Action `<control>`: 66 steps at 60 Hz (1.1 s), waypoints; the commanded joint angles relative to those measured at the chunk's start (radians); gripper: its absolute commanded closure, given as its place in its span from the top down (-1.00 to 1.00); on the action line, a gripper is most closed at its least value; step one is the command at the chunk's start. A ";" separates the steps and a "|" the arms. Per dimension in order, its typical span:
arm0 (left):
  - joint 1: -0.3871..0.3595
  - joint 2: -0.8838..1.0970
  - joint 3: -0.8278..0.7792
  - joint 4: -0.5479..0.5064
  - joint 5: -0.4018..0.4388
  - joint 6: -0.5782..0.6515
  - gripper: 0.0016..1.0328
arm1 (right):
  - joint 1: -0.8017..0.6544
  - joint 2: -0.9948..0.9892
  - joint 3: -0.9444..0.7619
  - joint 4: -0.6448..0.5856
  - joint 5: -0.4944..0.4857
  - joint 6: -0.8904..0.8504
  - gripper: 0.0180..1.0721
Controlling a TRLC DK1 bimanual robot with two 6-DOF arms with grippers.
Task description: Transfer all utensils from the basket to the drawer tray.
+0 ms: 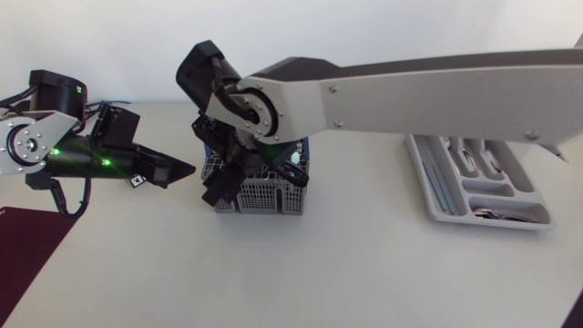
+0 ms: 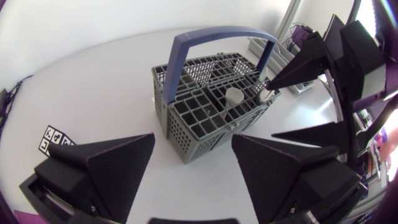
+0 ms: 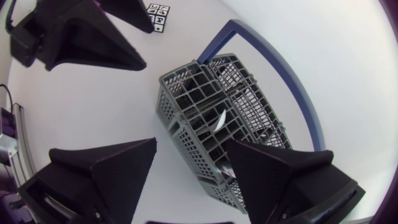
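Observation:
The grey basket (image 1: 264,193) with a blue handle stands mid-table. My right arm reaches across from the right, and its gripper (image 1: 228,179) hangs open over the basket's left end. In the right wrist view the gripper (image 3: 193,171) is above the basket (image 3: 205,118), where a silver utensil (image 3: 219,121) stands in a cell. My left gripper (image 1: 179,169) is open just left of the basket, holding nothing. In the left wrist view, ahead of this gripper (image 2: 193,168), are the basket (image 2: 199,118) and a round utensil end (image 2: 233,96). The drawer tray (image 1: 435,196) lies at the right.
Some cutlery lies in the tray's compartments. A small black-and-white marker (image 1: 137,179) sits on the table under the left gripper. A dark red mat (image 1: 27,264) covers the front left corner. The two grippers are close together at the basket's left end.

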 commanded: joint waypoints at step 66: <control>0.030 -0.074 -0.102 -0.001 0.046 0.050 0.67 | -0.017 0.190 0.145 -0.022 0.189 0.059 -0.59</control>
